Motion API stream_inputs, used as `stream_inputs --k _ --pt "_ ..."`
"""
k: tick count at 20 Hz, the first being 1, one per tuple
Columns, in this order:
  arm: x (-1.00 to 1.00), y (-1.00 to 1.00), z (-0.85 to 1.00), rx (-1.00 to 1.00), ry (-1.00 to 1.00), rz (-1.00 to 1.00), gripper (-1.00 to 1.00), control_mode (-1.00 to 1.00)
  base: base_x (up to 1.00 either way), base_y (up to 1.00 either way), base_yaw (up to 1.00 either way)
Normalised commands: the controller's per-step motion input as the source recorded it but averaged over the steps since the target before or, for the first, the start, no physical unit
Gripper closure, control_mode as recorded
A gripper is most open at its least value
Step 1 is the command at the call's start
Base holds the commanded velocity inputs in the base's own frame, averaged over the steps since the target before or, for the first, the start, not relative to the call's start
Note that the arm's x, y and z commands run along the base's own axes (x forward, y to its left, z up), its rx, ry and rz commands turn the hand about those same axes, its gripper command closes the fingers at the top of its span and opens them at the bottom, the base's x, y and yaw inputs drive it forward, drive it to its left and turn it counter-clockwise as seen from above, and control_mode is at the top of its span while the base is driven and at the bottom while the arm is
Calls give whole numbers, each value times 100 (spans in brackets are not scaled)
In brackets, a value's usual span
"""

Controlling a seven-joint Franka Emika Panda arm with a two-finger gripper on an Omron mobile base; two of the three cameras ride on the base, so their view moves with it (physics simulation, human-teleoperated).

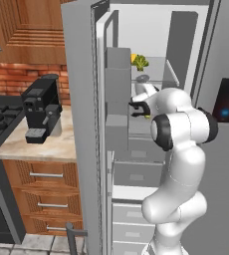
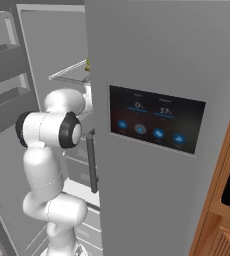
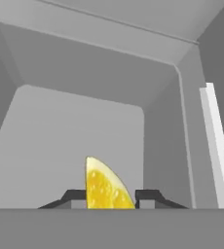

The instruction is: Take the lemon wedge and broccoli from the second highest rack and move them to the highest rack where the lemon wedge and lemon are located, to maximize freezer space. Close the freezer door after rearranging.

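Note:
In the hand view, a yellow lemon wedge [image 3: 104, 185] stands upright between my two dark fingertips, and my gripper [image 3: 110, 198] is shut on it. It sits low inside a grey freezer compartment [image 3: 75, 131] with bare walls behind it. From the left base view, my hand [image 1: 139, 107] reaches into the freezer under a glass rack [image 1: 154, 79]. On that rack lie a yellow lemon [image 1: 133, 58] and a green, broccoli-like thing [image 1: 141, 63]. The freezer door [image 1: 81, 129] stands open to the left. My arm hides the wedge's shelf in both base views.
Door bins [image 1: 117, 79] line the inner side of the open door, close to my elbow. Freezer drawers [image 1: 136, 174] sit below my arm. A coffee machine [image 1: 42, 107] stands on the counter to the left. The fridge's other door, with its display panel [image 2: 157, 125], is closed on the right.

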Motion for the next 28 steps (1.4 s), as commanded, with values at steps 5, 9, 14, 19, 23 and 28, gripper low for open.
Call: stream_inputs --k 5,9,14,19,23,28 --pt "-41 21 -32 1 -30 0 100 -100 0 0 0" --pt "-46 16 -22 4 -26 0 100 -100 0 0 0" --pt "-67 5 25 11 0 -3 100 -100 0 0 0" --pt "-67 3 53 5 0 -6 100 -100 0 0 0" --pt "-65 12 67 1 0 -6 100 -100 0 0 0" --pt "-47 17 82 0 0 -4 100 -100 0 0 0"
